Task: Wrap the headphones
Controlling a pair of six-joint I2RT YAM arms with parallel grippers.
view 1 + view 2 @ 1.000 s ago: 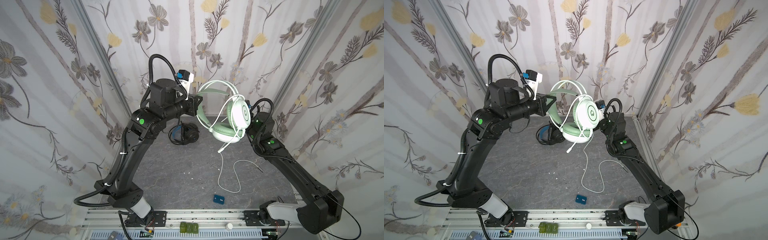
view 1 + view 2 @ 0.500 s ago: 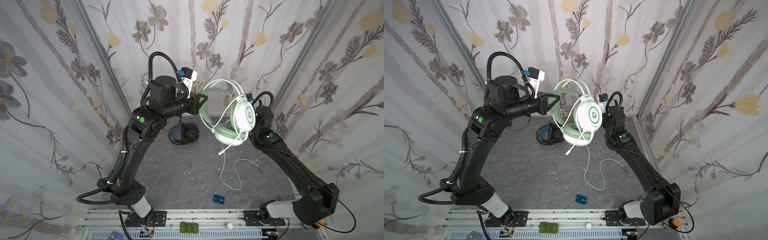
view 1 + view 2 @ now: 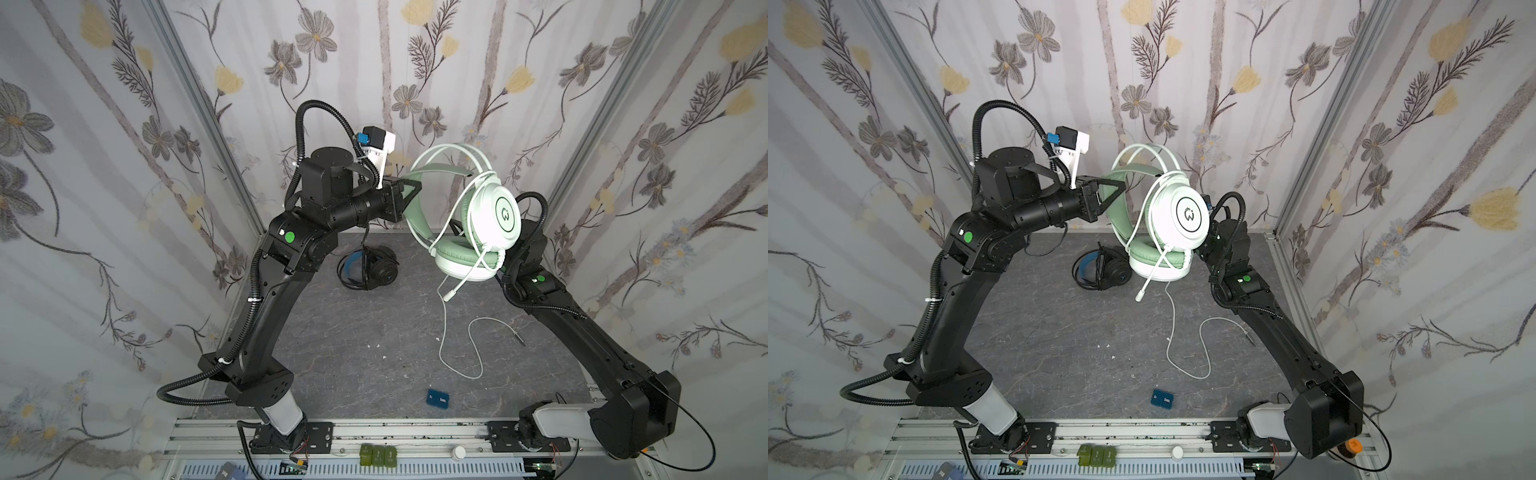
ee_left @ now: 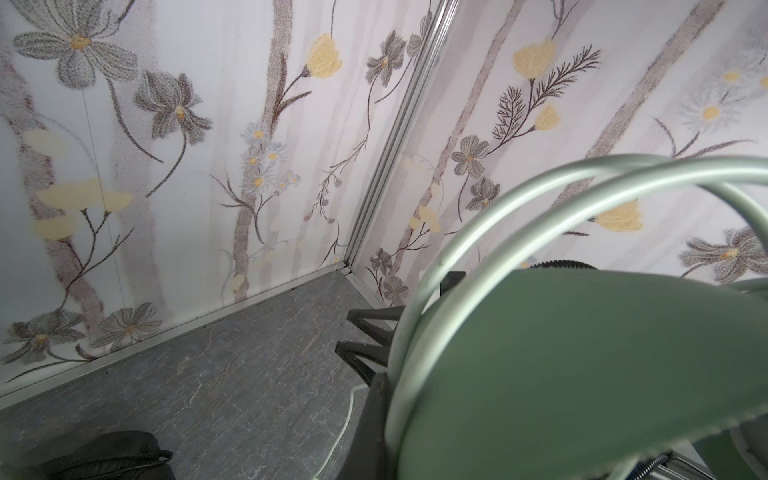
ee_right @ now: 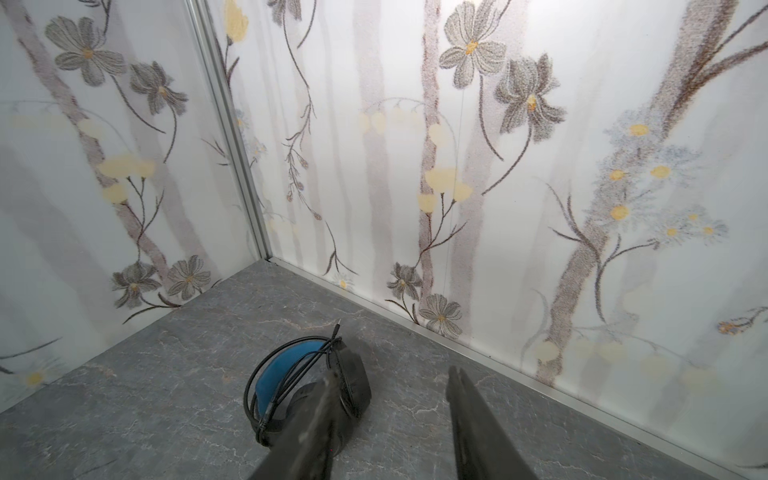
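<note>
Up high with the mint-green headset (image 3: 492, 216), pinched by its padded band (image 3: 436, 171) in the left pincer (image 3: 411, 192), closed tight on that band. Dangling well clear of the tabletop (image 3: 353, 332), with the ear cups low and the boom mic (image 3: 451, 295) pointing down. Trailing the pale cable (image 3: 461, 365) from the lower cup to the tabletop, looping there, with the plug end near the right arm (image 3: 582, 332). Over to the right pincer (image 5: 392, 374): parted a fair way, gripping nothing, tucked behind that headset in both top views. Down below, seen past those parted tips, the black headset (image 5: 307, 386), flat on the tabletop near the back wall (image 3: 415, 83), with its own cable wound round it. Plenty of bare tabletop through the middle and front, with only a small blue box (image 3: 438, 399) near the front edge, well apart from cable and headsets
</note>
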